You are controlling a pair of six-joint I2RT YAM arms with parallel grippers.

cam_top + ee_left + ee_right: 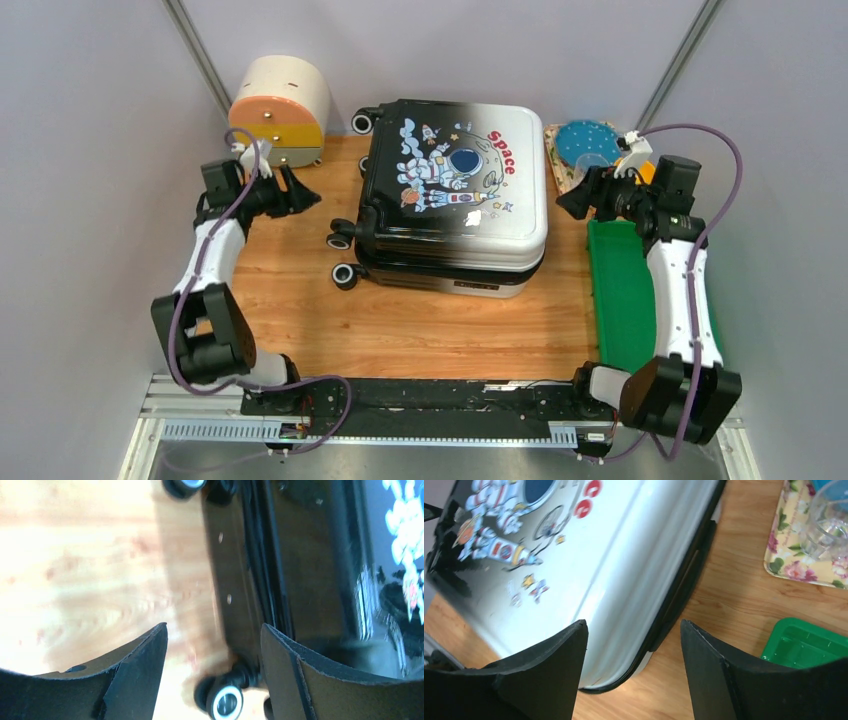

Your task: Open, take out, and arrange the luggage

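suitcase [455, 195] lies flat near the middle of the wooden tabletop [400, 330], toward the far side. It is shut, printed shell up.
- Axis: the wheel-to-top line runs left-right across the table. The black wheels [342, 258] stick out on the left-arm side and the white end faces the right arm. The shell fades from black at the wheel end to white at the other.
- Print: cartoon astronaut, small rockets, and red "Space" along the right side, turned so it reads far-to-near in the top view. There is a small label on the near edge, too small to read.

Containers:
- round cream box [280, 110] sits at the far left corner, off the suitcase's wheel end. Its front has an orange drawer over a yellow one, both pushed in.
- green plastic tray [620, 300] runs along the right edge of the table, partly under the right arm.
- floral tray [789, 550] sits at the far right, beyond the green one. It carries a clear glass [829, 525] and a blue dotted round piece [588, 143].

End effectors:
- left gripper [214, 630]: jaws spread wide, nothing between them. It is just off the wheel side and not touching; the left wrist view is blurred.
- right gripper [634, 625]: jaws spread wide and holding nothing. It hovers over the suitcase's white edge near the seam, with no contact visible.
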